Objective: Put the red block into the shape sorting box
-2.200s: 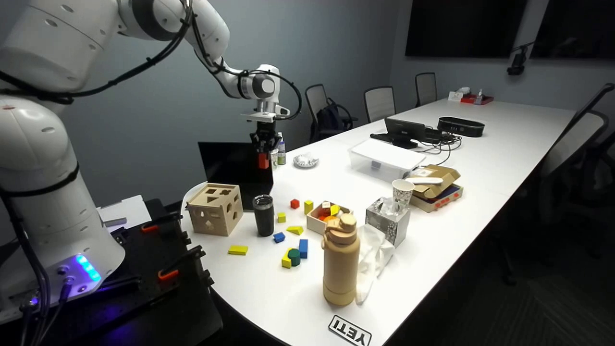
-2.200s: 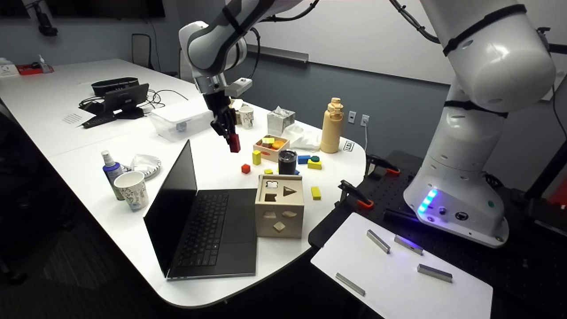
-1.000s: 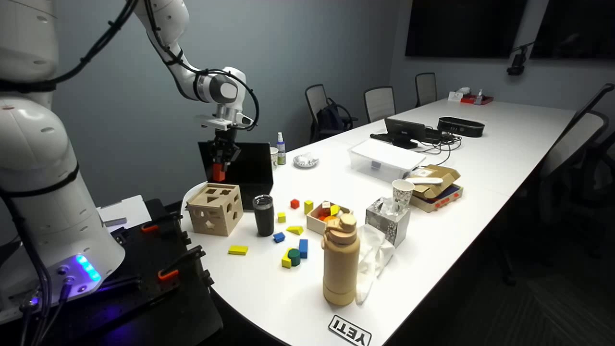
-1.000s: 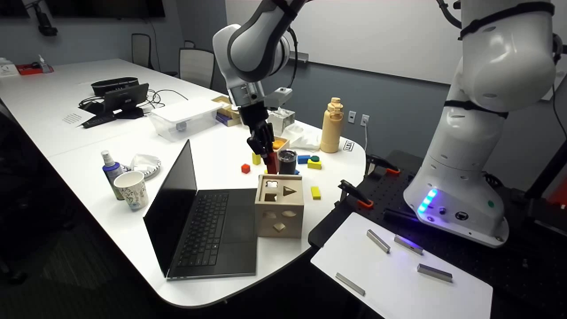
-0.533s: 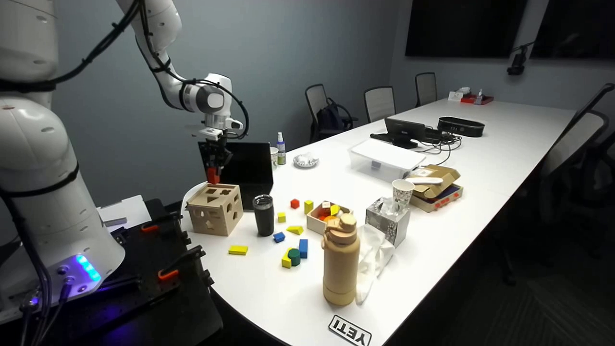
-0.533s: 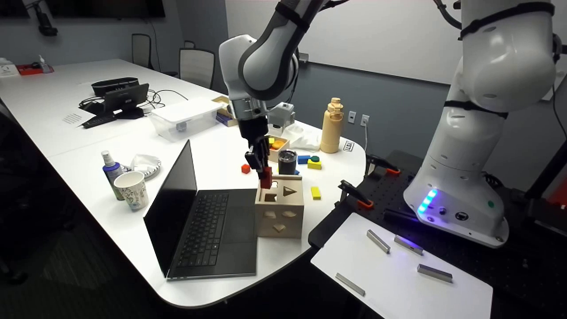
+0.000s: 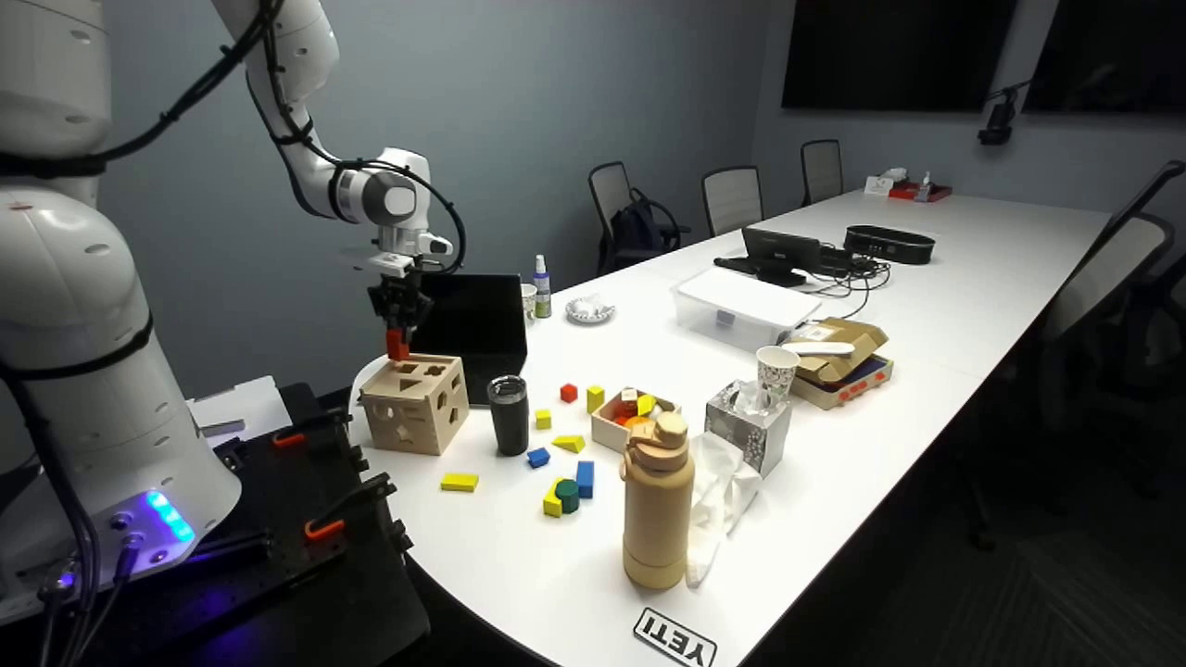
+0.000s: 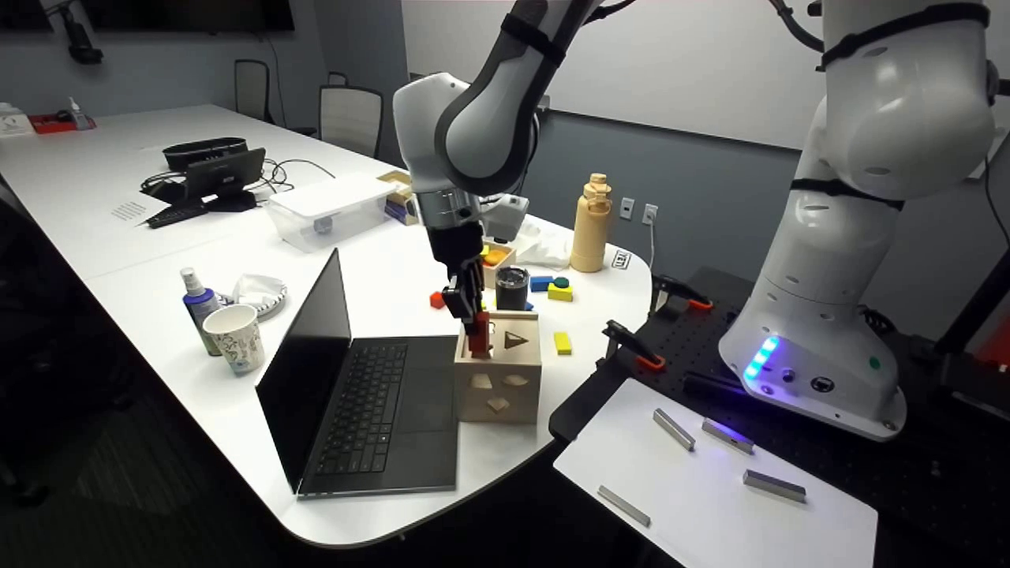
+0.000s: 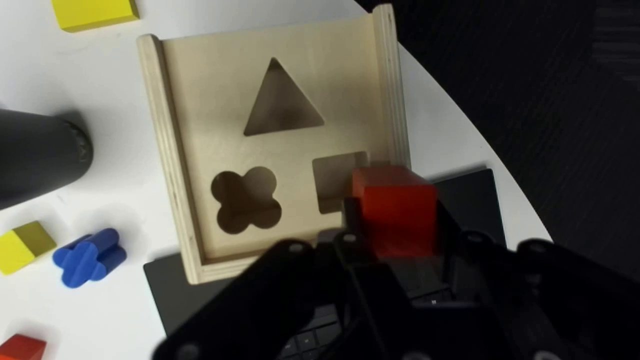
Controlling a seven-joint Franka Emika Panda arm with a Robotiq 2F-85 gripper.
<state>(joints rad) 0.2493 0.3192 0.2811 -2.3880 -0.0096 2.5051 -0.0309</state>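
The shape sorting box (image 7: 382, 437) is a light wood cube standing on the table; it also shows in an exterior view (image 8: 499, 368). In the wrist view its top (image 9: 280, 152) has triangle, clover and square holes. My gripper (image 9: 396, 220) is shut on a red block (image 9: 397, 212), one finger on each side. The block hangs over the box top beside the square hole (image 9: 336, 181) and overlaps its right edge in the wrist view. The held block shows above the box in both exterior views (image 7: 397, 346) (image 8: 479, 338). Whether it touches the box, I cannot tell.
An open laptop (image 8: 402, 402) stands right beside the box. A black tumbler (image 7: 509, 417) stands on another side. A small red cube (image 7: 569, 393), yellow blocks (image 7: 459, 482) and a blue clover block (image 9: 87, 260) lie around. A tan bottle (image 7: 656, 509) stands farther off.
My gripper has carried the red block across the table to the box and lowered it over the top, near the square hole. The box and loose blocks have not visibly moved.
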